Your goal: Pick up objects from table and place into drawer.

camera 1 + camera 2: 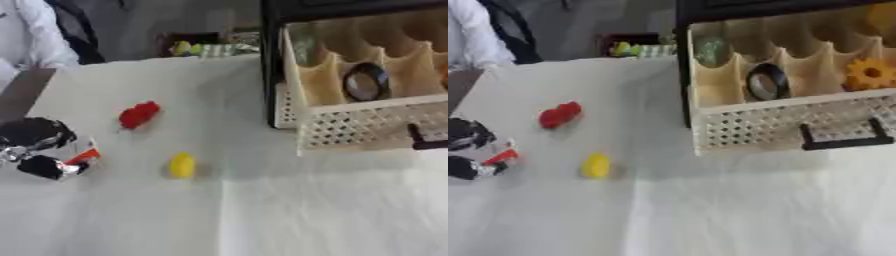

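Note:
At the left edge of the white-covered table (262, 210), my left hand (37, 145) has its fingers curled, and a small orange and white thing (84, 156) is pinched at their tips. A red lumpy object (138, 114) lies on the cloth up and to the right of the hand. To the hand's right lies a yellow rounded object (181, 165). The white perforated drawer (754, 127) stands pulled out at the right with a black handle (842, 139). Its compartments hold a black tape roll (767, 81), an orange gear-like piece (871, 73) and a greenish thing (709, 50).
The drawer comes out of a dark cabinet (271, 60) at the back right. Small yellow and green items (206, 49) lie beyond the table's far edge. A person's white sleeve (31, 35) shows at the top left, touching nothing.

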Robot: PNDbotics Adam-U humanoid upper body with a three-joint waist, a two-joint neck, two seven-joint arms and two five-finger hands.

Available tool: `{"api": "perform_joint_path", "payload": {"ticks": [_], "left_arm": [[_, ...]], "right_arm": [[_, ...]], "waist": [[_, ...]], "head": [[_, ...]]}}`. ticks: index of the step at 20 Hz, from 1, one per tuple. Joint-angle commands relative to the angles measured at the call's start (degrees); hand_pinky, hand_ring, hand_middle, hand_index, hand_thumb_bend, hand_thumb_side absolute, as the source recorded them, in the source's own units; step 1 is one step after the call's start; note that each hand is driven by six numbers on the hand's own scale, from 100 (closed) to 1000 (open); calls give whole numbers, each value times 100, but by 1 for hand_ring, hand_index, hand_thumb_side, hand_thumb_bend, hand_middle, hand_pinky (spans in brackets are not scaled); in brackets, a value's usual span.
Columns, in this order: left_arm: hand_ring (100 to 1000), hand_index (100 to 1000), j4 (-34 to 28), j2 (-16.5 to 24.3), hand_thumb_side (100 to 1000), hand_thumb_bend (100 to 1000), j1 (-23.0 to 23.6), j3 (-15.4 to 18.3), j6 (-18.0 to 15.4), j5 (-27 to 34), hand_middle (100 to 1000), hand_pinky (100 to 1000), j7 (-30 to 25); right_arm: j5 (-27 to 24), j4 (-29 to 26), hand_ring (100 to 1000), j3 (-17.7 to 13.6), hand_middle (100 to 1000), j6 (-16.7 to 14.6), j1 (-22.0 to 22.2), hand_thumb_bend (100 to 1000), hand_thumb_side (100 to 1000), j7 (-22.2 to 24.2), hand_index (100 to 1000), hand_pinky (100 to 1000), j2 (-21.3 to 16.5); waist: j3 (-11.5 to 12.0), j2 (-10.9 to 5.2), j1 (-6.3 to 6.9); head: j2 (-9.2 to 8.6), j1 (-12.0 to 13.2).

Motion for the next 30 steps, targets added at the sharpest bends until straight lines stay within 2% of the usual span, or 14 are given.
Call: {"api": "perform_joint_path", "payload": {"ticks": [1,5,10,19,23,30], "left_arm": [[624,707,-26,115,655,307,-39,3,15,9,494,584,54],[615,691,-63,122,632,270,-67,5,14,102,487,573,76],[607,681,-201,184,547,201,-86,37,1,252,481,563,103],[595,671,-669,402,490,109,-92,120,-65,854,472,547,-47],[582,660,-943,466,472,100,-103,174,-76,1223,463,530,-154],[556,642,-1631,506,457,100,-228,285,-61,2217,446,490,-524]], "right_arm": [[16,-64,713,-82,371,20,-41,100,1000,-23,742,730,-79],[17,-64,713,-84,371,42,-31,100,1000,-20,739,730,-64],[13,-64,713,-93,372,71,-14,100,1000,-34,737,730,-35],[-40,-64,711,-73,375,114,-8,100,1000,-64,735,729,-1],[-69,-64,710,-61,377,131,-18,100,1000,-78,734,728,12],[-113,-64,708,-33,379,168,-22,100,1000,-98,733,727,37]], "waist": [[12,-113,-31],[37,-131,-40],[64,-181,-47],[147,-325,-68],[164,-391,-78],[202,-506,-89]], "head": [[-30,17],[-29,23],[-2,21],[37,-9],[66,-39],[134,-99]]}}
